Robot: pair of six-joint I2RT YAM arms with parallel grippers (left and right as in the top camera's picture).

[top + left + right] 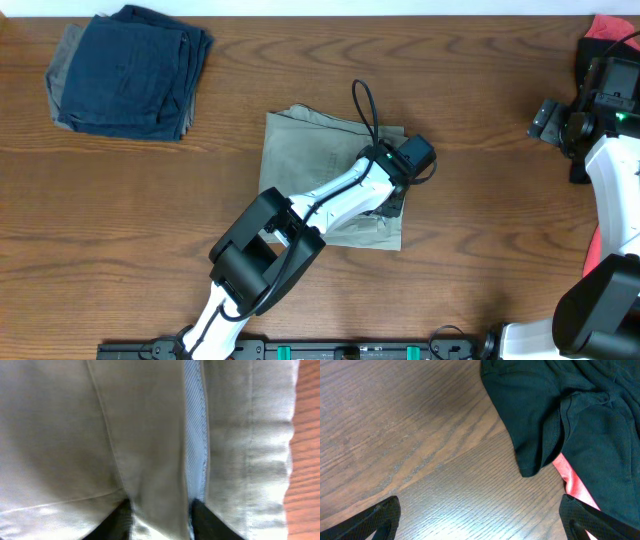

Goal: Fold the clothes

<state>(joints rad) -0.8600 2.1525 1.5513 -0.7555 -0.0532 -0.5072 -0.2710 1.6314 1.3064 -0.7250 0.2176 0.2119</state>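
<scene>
The khaki-beige shorts [310, 150] lie folded into a rough square at the table's middle. My left gripper [392, 203] is down on their right edge. In the left wrist view the shorts [60, 435] fill the frame, with a pale blue lining strip showing. A ridge of the fabric sits between the two closing dark fingers of my left gripper [160, 512]. My right gripper [548, 120] hovers at the far right, away from the shorts. It is open and empty over bare wood [480, 520].
A stack of dark navy-blue folded garments [130, 70] lies at the back left. A dark green garment [580, 415] over a red one [575, 482] lies by the right gripper, at the table's right edge [610, 30].
</scene>
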